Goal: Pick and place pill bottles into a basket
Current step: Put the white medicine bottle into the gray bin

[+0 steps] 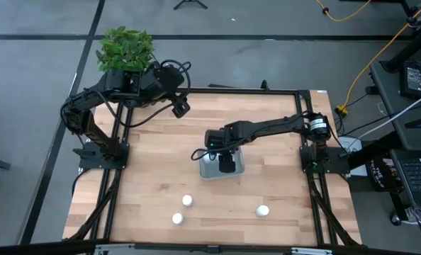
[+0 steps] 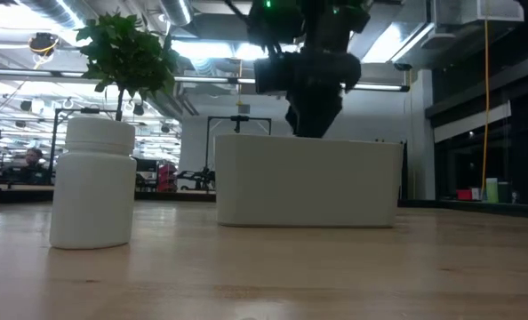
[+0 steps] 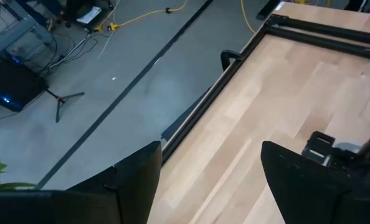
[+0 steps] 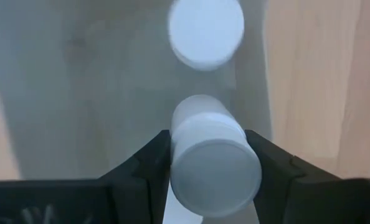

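Observation:
The pale grey-blue basket (image 1: 208, 172) sits mid-table; in the low view its wall (image 2: 308, 182) stands on the wood. My right gripper (image 1: 226, 163) hangs over it, shut on a white pill bottle (image 4: 213, 165). Two other bottles stand inside the basket. Three bottles stand on the table near the front edge: two toward the left (image 1: 187, 201) (image 1: 177, 219) and one toward the right (image 1: 263, 210). One of them shows close by in the low view (image 2: 91, 182). My left gripper (image 1: 181, 108) waits, open and empty, at the far left. My right gripper pinches the bottle's round side just below the cap (image 4: 177, 155) between its two fingers (image 4: 149, 163). The fingers come from above, pointing down. The bottle is upright, cap up, over the basket's floor; I cannot tell whether its base touches the floor.
A black pot with a green plant (image 1: 125, 49) stands beyond the table's far left corner. A black frame (image 1: 267, 91) runs along the table's edges. Bare wood lies between the basket and the three loose bottles.

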